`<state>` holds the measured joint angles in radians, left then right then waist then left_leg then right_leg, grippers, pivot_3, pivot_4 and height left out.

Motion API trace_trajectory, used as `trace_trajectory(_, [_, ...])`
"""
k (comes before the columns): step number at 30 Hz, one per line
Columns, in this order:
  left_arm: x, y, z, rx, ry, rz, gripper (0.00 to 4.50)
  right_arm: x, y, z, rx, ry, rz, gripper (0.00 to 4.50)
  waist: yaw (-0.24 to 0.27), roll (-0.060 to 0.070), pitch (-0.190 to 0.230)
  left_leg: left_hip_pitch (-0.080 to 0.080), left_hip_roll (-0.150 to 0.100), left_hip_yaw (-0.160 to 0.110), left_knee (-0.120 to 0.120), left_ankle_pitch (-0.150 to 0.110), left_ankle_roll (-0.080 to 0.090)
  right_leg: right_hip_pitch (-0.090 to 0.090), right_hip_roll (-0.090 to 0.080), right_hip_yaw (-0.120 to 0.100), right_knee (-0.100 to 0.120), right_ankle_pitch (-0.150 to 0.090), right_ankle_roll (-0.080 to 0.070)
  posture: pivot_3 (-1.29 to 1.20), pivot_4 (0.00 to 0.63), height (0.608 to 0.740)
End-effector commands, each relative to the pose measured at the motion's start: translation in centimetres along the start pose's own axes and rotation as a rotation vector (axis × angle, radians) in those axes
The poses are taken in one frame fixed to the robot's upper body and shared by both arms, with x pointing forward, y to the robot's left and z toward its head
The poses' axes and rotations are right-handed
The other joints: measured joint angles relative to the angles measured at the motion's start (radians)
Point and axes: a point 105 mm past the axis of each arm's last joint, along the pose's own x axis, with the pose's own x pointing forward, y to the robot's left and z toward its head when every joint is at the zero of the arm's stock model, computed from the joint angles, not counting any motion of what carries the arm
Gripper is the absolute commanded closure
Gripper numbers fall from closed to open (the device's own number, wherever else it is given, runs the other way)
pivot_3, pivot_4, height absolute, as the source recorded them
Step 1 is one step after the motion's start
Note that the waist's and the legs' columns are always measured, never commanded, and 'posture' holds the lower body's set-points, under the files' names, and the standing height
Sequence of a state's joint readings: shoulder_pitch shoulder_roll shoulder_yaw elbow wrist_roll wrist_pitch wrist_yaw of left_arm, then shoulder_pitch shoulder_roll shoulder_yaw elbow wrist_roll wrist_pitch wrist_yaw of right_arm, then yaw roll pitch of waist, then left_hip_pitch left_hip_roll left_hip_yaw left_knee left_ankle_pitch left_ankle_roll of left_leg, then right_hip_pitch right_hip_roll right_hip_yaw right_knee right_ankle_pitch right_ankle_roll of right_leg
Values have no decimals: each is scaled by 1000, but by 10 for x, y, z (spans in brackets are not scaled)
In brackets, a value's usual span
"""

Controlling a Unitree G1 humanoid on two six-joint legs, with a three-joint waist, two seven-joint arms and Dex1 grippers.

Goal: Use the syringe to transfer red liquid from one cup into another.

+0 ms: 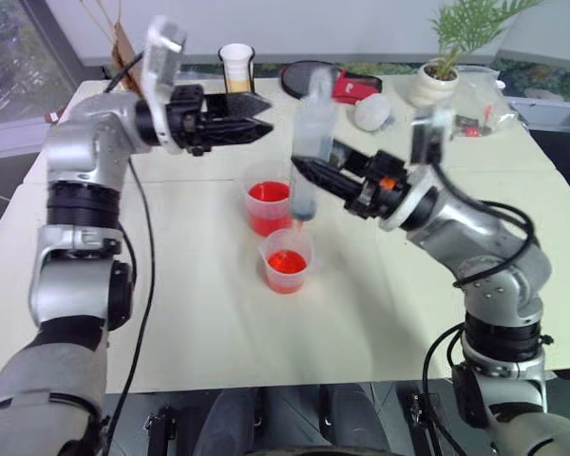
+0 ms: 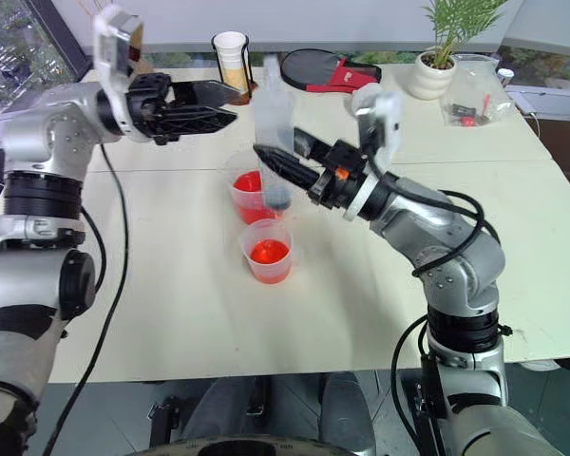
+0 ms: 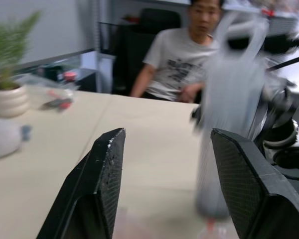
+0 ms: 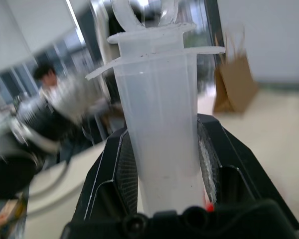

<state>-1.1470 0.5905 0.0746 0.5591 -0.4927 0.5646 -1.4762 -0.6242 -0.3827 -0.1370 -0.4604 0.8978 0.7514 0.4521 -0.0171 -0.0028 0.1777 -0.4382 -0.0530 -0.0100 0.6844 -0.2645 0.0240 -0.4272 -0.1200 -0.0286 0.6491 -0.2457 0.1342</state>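
Left eye view recorded the syringe (image 1: 308, 152) upright at frame centre, its long axis near vertical, tip down over the nearer of 2 cups (image 1: 287, 259) of red liquid (image 1: 286, 262) on the counter (image 1: 380, 304). The right claw (image 1: 304, 174) was clamped on the lower barrel, entering from the right of the frame. The left claw (image 1: 258, 119), fingers apart and empty, stood level at upper left, pointing toward the syringe's upper end and just clear of it. Judgement: the plunger handle lay nearest the left claw, so any plunger stroke falls to that arm.
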Motion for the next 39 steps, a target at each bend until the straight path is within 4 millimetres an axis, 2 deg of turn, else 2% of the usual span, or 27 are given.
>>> trace_trajectory(1, [-19,-7,11,35,-16,40,1634,-11,-35,40,135,-116,-127,3182,1,0,0,0,0,0,0,0,0,0,0,0,0,0,0,0,150,740])
trace_trajectory(3, [-20,-18,4,44,32,21,1634,-20,-59,52,186,-85,-214,3182,9,0,0,0,0,-1,0,0,0,1,0,0,0,0,0,0,150,740])
trace_trajectory(6, [-15,-38,-19,88,170,-23,1634,-35,-92,62,241,53,-333,3182,12,0,0,0,-1,-2,0,0,0,2,-1,1,-1,0,0,0,150,740])
trace_trajectory(8, [-11,-49,-31,108,221,-40,1634,-46,-113,52,292,213,-438,3182,10,0,0,0,-1,-1,-1,0,1,2,-2,1,-2,0,-1,0,150,740])
trace_trajectory(12, [0,-57,-50,140,249,-30,1634,-76,-144,6,385,574,-675,3182,2,0,0,0,0,1,-2,-1,1,1,-2,2,-4,0,-1,0,150,740])
trace_trajectory(18, [7,-61,-60,123,197,13,1634,-105,-158,-43,504,893,-845,3182,0,1,1,-1,1,4,-2,-3,4,0,-1,3,-4,0,-1,0,150,740])
trace_trajectory(26, [7,-66,-70,92,169,59,1634,-107,-168,-69,569,993,-929,3182,3,2,1,-1,0,4,-1,-1,2,0,-1,3,-4,0,-1,0,150,740])
trace_trajectory(32, [-1,-60,-77,60,163,108,1634,-106,-168,-83,596,1018,-950,3182,2,2,1,-1,0,4,-1,-1,2,0,-1,3,-4,0,-1,0,150,740])
trace_trajectory(36, [-5,-56,-76,61,157,132,1571,-106,-170,-85,596,1013,-953,1285,2,2,1,-1,0,4,-1,-1,1,0,-1,3,-4,0,-1,0,150,740])
trace_trajectory(38, [-13,-47,-73,55,147,183,1571,-105,-174,-78,576,972,-954,252,1,2,1,-1,0,4,-1,-1,1,0,-1,3,-4,0,-1,0,150,740])
trace_trajectory(39, [-16,-44,-72,55,143,204,1571,-104,-177,-74,564,952,-951,64,0,2,1,-1,0,4,-1,-1,1,0,-1,3,-4,0,-1,0,150,740])
